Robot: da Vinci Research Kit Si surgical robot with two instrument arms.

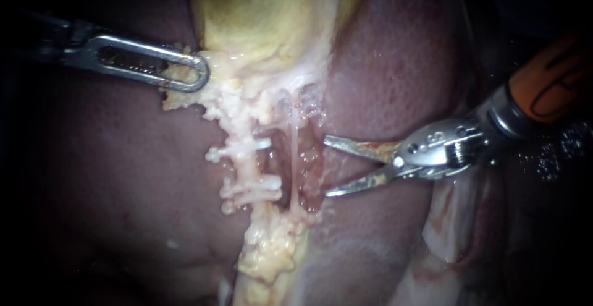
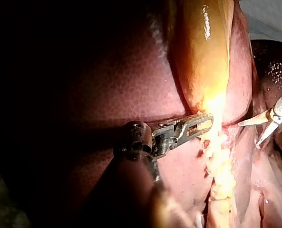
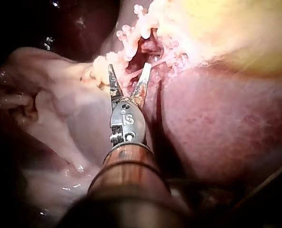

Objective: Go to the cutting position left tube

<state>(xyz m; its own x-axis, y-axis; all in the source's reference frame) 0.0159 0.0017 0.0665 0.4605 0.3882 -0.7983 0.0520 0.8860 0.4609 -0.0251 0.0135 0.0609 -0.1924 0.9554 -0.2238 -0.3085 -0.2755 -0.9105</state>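
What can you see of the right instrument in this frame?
The right instrument enters from the right. It has an orange-brown shaft, a shiny metal wrist with pins, and two slender tapered blades of metal with rusty smears. Its jaws stand open in a V, gripping nothing, and point toward the dissected gap. It hangs over the liver, short of the left tube, which carries white clips. Whether its tips touch the raw tissue beside them cannot be told.
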